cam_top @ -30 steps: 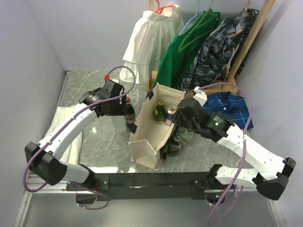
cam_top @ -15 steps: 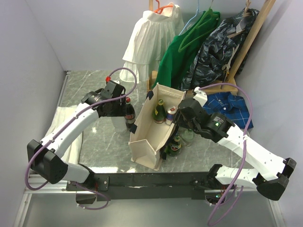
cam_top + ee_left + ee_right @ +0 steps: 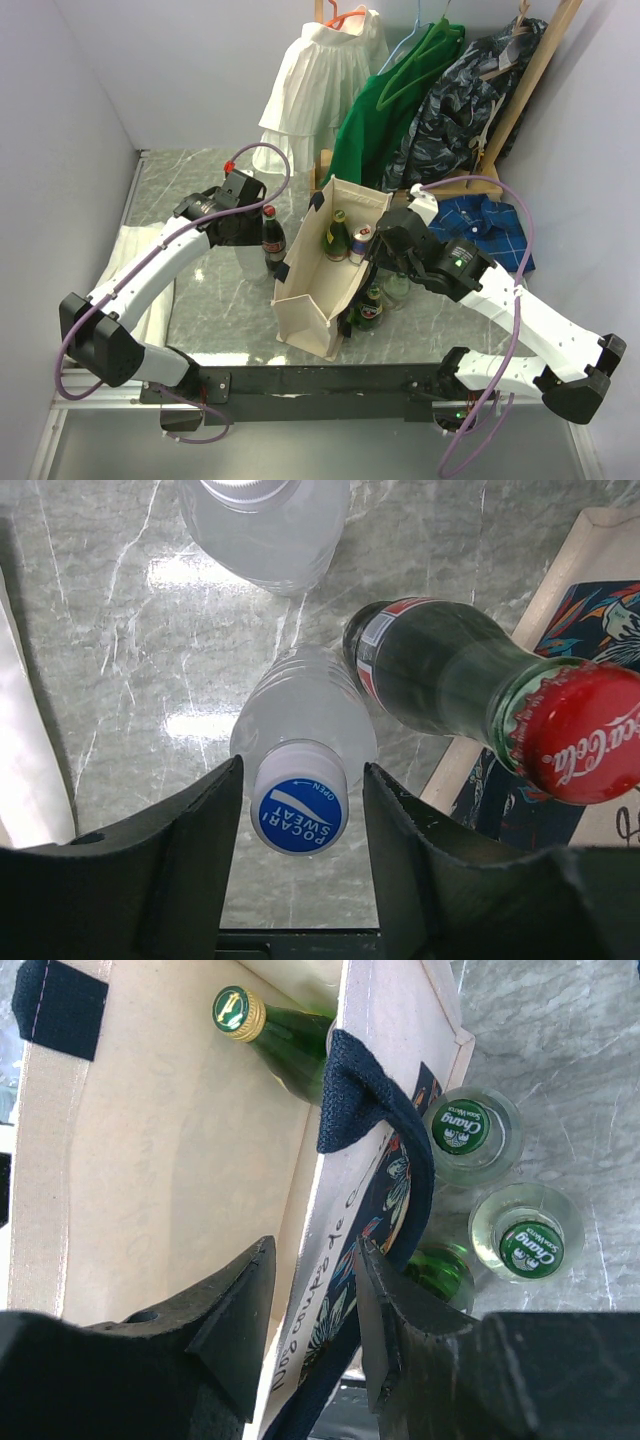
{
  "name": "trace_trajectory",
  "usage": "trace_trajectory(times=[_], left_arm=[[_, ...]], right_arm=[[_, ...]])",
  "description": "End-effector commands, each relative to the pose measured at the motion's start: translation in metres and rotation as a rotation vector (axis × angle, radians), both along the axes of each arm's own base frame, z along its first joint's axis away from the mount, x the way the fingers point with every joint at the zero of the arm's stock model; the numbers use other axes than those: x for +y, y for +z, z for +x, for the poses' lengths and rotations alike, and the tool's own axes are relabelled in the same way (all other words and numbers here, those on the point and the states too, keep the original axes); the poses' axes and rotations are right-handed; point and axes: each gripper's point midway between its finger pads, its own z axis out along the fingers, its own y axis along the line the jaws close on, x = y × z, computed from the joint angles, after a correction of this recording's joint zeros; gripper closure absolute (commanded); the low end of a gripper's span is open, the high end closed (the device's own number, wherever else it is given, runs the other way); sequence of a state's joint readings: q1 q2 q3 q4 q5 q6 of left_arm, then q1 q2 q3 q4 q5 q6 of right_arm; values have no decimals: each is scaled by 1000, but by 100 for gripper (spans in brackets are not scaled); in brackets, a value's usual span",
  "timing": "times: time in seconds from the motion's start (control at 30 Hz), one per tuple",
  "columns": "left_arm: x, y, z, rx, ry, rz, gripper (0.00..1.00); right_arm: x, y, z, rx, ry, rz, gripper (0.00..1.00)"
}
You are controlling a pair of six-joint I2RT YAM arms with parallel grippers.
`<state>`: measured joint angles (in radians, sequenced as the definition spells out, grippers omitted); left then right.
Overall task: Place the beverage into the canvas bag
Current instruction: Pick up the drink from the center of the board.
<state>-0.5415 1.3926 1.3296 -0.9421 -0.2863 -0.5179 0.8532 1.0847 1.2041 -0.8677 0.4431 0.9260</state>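
Canvas bag stands upright and open in the middle of the desk. The right fingers straddle its right wall at the navy handle; clamped or not, cannot tell. The clear water bottle stands upright between the bag and the left edge, beside a cola bottle. The left fingers are spread either side of its blue cap without touching, so the left arm is nearer and the grasp axis is tilted.

I count | canvas bag 1 | cola bottle 1 | clear plastic bottles 2 | Chang-capped bottles 2 | green bottles 2 | can 1 | hanging garments 3 | plaid shirt 1
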Motion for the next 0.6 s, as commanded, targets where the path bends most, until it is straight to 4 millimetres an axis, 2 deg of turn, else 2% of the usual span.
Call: trace_trajectory(times=[0.0,0.3,0.57], left_arm=[[-3,14,10,-49,19,-30,45],[-3,21,12,-71,22,-37,48],[-2,26,13,-89,27,-38,46]], right_arm=[[-2,6,0,-26,-3,11,55],[-1,5,1,-23,-2,6,55],[1,5,1,-20,3,5,55]])
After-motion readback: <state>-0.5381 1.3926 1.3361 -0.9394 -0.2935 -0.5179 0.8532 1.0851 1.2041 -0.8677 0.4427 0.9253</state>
